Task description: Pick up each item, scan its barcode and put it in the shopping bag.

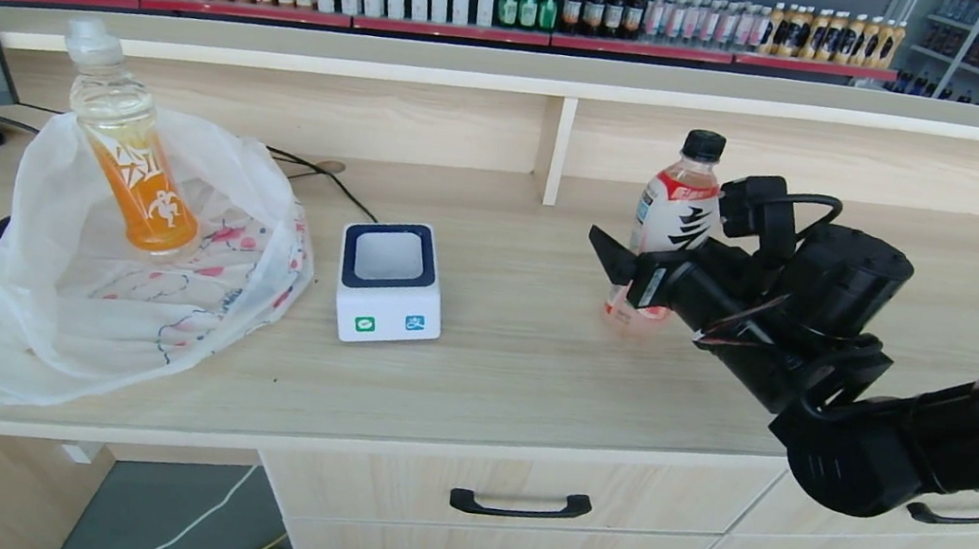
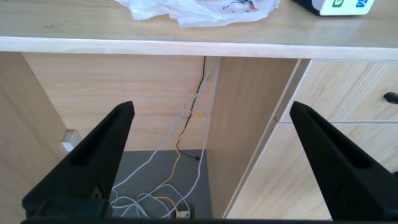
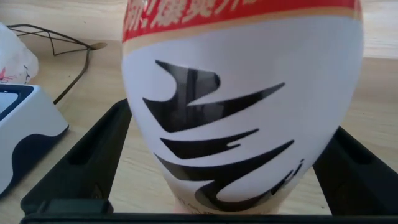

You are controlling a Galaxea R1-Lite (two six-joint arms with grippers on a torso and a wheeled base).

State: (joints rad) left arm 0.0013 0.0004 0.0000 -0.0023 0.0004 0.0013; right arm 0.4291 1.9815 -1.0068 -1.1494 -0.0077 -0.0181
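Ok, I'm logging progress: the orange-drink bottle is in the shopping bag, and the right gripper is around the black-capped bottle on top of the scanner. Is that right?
Not quite. The black-capped bottle stands on the counter, to the right of the scanner and apart from it, as the head view shows. The rest holds: the orange-drink bottle is in the shopping bag, and the right gripper is around the black-capped bottle.

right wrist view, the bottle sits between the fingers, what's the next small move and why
Probably close the right gripper on the black-capped bottle. The bottle stands upright on the counter between jaws that are spread wide to either side of it, so nothing grips it yet. A firm hold looks needed before it can be lifted and carried to the scanner.
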